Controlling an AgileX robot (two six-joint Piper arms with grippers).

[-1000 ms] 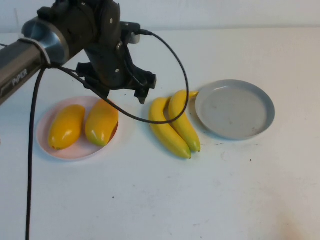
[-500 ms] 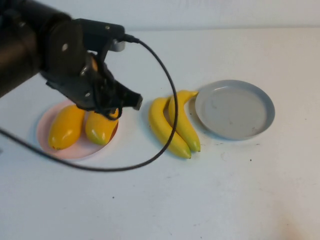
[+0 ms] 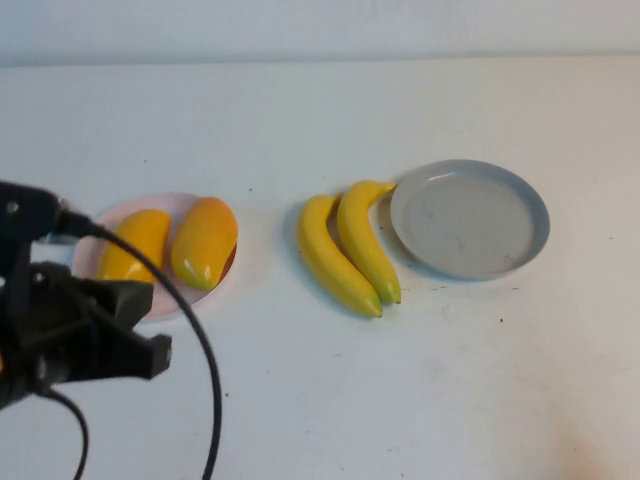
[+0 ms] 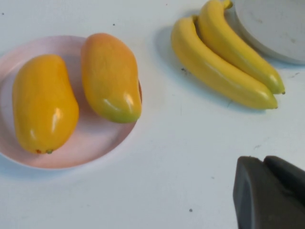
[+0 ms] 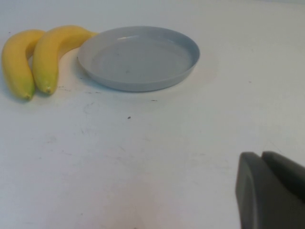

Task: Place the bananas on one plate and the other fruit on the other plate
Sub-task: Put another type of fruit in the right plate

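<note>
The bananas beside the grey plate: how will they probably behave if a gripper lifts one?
The bananas look glossy, so the jaws may slip. Their curved shape could let one swing when held off-centre. They lie touching beside the grey-blue plate, so the neighbour may shift.

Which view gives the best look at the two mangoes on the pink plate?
The left wrist view: both mangoes fill it on the pink plate, left gripper at the near corner. In the high view the left gripper partly covers one. The right wrist view shows none, only the bananas, the grey plate and its right gripper.
</note>
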